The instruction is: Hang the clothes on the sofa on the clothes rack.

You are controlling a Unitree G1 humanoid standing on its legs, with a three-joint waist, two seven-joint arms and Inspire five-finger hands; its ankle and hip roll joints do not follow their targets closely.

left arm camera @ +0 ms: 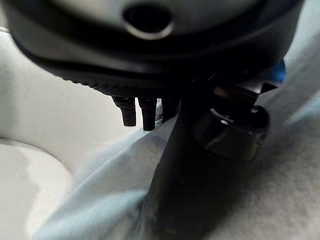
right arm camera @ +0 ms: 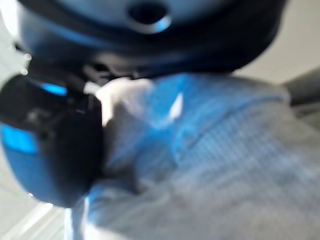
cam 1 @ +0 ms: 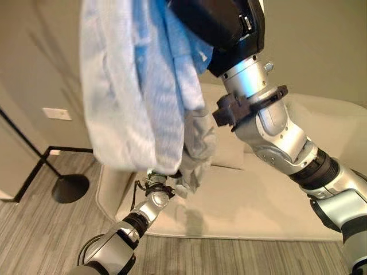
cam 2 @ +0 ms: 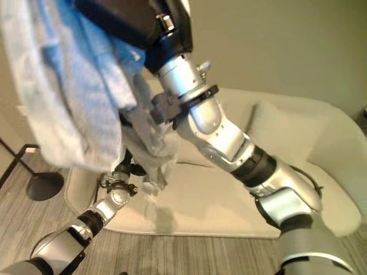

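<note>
While the right hand held the light-blue garment bunched high above the sofa, fingers curled into the cloth, and the left hand was near its lower hem, grip unclear, both should have been firm carrying it toward the rack base.

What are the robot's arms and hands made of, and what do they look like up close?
Both arms are rounded silver-grey metal segments joined by black ribbed rings. The right arm has a black clamp-like collar near the wrist and ends in a glossy black right hand. The left arm is built the same way; its left hand is dark, with black ridged fingers.
</note>
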